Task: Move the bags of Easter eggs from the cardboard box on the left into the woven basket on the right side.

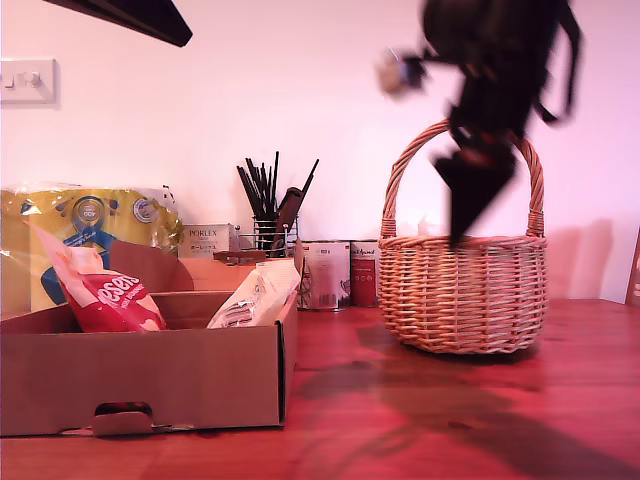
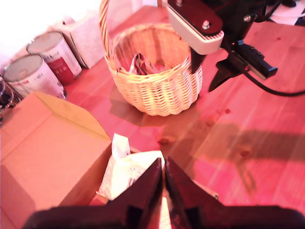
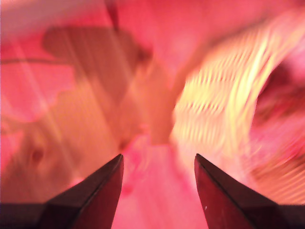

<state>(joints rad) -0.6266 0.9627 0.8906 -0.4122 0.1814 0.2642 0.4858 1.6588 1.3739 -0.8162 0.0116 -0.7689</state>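
**A:** What could go wrong from here?

**B:** Start with the big things. In the exterior view the cardboard box (image 1: 150,375) sits at eight o'clock and the woven basket (image 1: 462,295) at three o'clock. My second gripper (image 3: 157,160) hangs over the basket with its fingers wide apart and nothing between them, and it is blurred with motion. A careless swing could catch the arched handle (image 1: 400,170) and tip or drag the basket.

**A:** And the other arm?

**B:** My first gripper (image 2: 163,164) is above the box, fingers pressed together, and I see nothing held between them. They would have to part before going down. I judge that a closed plunge would only crush or shove the white bag (image 1: 255,295). It leans on the box's wall at three o'clock, so a nudge might topple it onto the table.

**A:** How do the bags look?

**B:** Crinkly, glossy and slippery, so a shallow pinch may slide off. The red-and-white bag (image 1: 105,295) stands tilted at the box's nine o'clock side. One more bag (image 2: 140,64) lies crumpled inside the basket, but I cannot tell its colour.
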